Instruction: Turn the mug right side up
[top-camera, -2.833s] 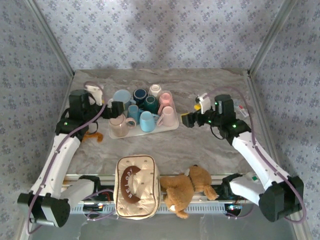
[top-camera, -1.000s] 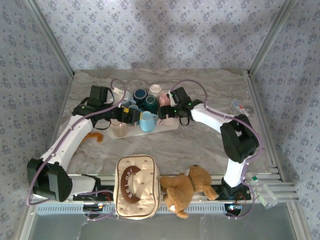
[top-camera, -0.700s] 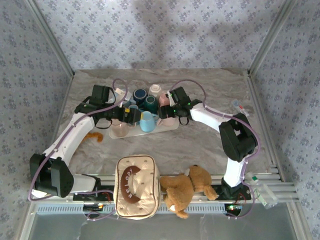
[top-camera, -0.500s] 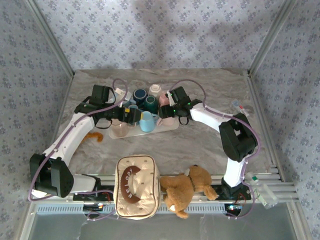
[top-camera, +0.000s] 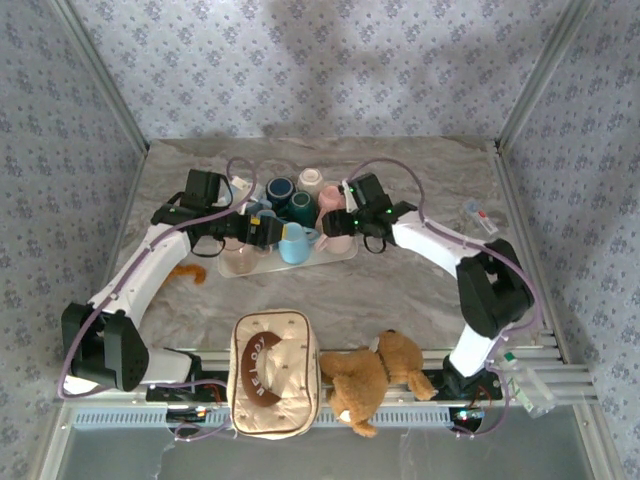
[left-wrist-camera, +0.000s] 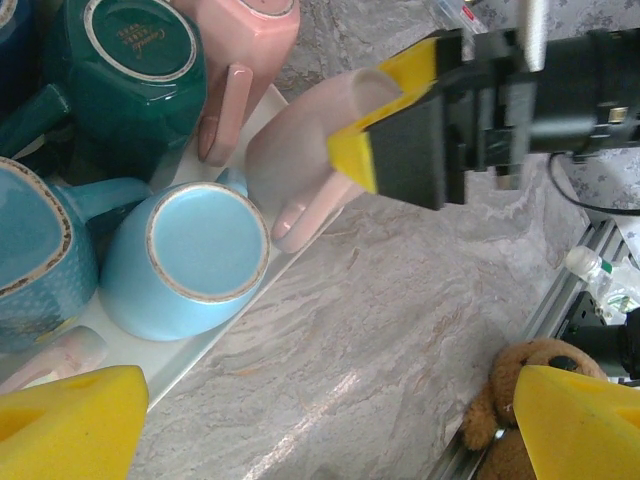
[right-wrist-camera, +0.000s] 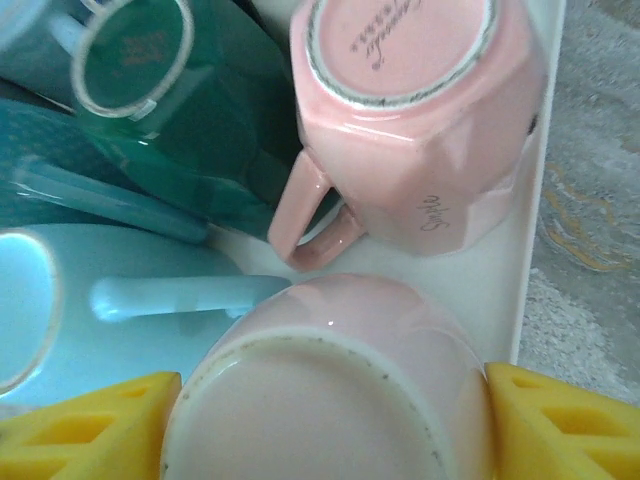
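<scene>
Right tool (right-wrist-camera: 320, 440) is clamped on the pale pink mug (right-wrist-camera: 330, 390). In the rt wrist view its yellow pads (right-wrist-camera: 545, 420) sit tight against the mug at 9 and 3 o'clock, w/ the mug's flat underside facing the cam, i.e. bottom-up. In the left wrist view the same mug leans over, tilted, w/ its handle hanging toward 6 o'clock, touching or just off the rim of the white tray (right-wrist-camera: 470, 290); can't tell which. In the top view the mug is at the tray's 4 o'clock corner, and the tray lies mid-counter (top-camera: 400, 290), toward 12 o'clock from the arm bases. Left tool (left-wrist-camera: 320, 410) has its pads wide apart w/ nothing between them, and hovers over the tray's near edge at approx 9 o'clock from the rt tool. Neighbours on the tray, per the rt wrist view, all upside down: a light blue mug (left-wrist-camera: 190, 255) just beside the pale pink one at its 9 o'clock, a dark green mug (left-wrist-camera: 130, 60) at 11 o'clock, and a faceted pink mug (right-wrist-camera: 420, 110) at 12 o'clock w/ its handle pointing back toward the held mug. At the counter's 6 o'clock edge, betw the arm bases, lie a beige pouch (top-camera: 275, 375) and, at its 3 o'clock, a brown teddy bear (top-camera: 368, 378).
</scene>
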